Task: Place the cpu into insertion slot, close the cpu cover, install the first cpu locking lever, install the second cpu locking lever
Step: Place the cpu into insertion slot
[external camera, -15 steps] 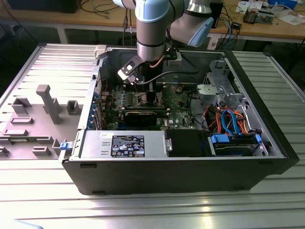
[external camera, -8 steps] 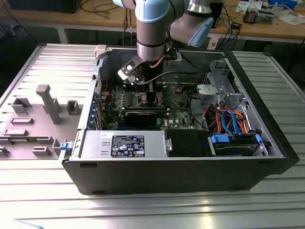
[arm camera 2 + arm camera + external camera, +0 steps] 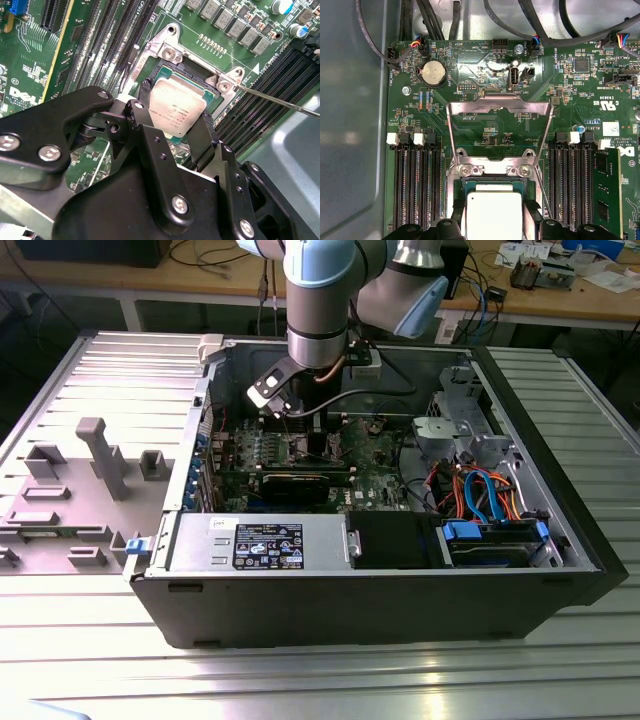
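My gripper (image 3: 175, 114) reaches down into the open computer case (image 3: 180, 540), over the green board. In both wrist views its black fingers (image 3: 146, 92) press on two opposite edges of the cpu (image 3: 176, 106), a flat silver-grey square. The chip sits right over the insertion slot (image 3: 167, 46), the socket with the silvery rim. I cannot tell whether the chip is seated. In the first wrist view the cpu cover (image 3: 500, 99) stands swung open, away from the cpu (image 3: 492, 216) and gripper (image 3: 493, 209). A thin locking lever (image 3: 280, 102) sticks out beside the socket.
Long black memory slots (image 3: 415, 185) flank the socket on both sides. A black graphics card (image 3: 300, 480) lies near the arm. The power supply (image 3: 260, 545) and a drive bay with blue and orange cables (image 3: 485, 500) fill the case's near side. Grey fixtures (image 3: 100, 455) stand outside.
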Controlling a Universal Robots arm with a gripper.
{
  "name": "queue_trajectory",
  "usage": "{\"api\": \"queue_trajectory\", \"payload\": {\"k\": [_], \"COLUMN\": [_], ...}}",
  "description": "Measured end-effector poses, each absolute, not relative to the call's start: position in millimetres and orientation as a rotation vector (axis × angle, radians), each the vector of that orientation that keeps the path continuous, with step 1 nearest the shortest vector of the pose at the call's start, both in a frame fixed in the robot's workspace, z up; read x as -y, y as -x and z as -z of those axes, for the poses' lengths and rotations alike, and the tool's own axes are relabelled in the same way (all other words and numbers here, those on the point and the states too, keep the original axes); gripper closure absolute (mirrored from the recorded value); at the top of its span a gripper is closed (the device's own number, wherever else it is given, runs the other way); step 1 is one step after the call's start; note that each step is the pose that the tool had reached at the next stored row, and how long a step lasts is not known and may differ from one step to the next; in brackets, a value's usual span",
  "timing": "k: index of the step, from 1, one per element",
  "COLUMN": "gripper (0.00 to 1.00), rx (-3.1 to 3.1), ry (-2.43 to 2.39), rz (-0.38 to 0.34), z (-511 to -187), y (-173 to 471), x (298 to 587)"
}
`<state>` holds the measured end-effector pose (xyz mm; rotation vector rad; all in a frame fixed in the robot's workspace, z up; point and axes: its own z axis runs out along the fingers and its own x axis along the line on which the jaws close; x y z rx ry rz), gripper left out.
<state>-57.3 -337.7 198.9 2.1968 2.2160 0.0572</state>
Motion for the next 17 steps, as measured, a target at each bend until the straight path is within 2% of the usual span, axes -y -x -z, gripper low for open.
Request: {"api": "queue_trajectory", "payload": {"k": [17], "gripper": [0.46], "rx": [-2.216], "ry": [-2.197], "rz": [-0.057], "z": [-198.6], "y": [57.3], "x": [337.7]}}
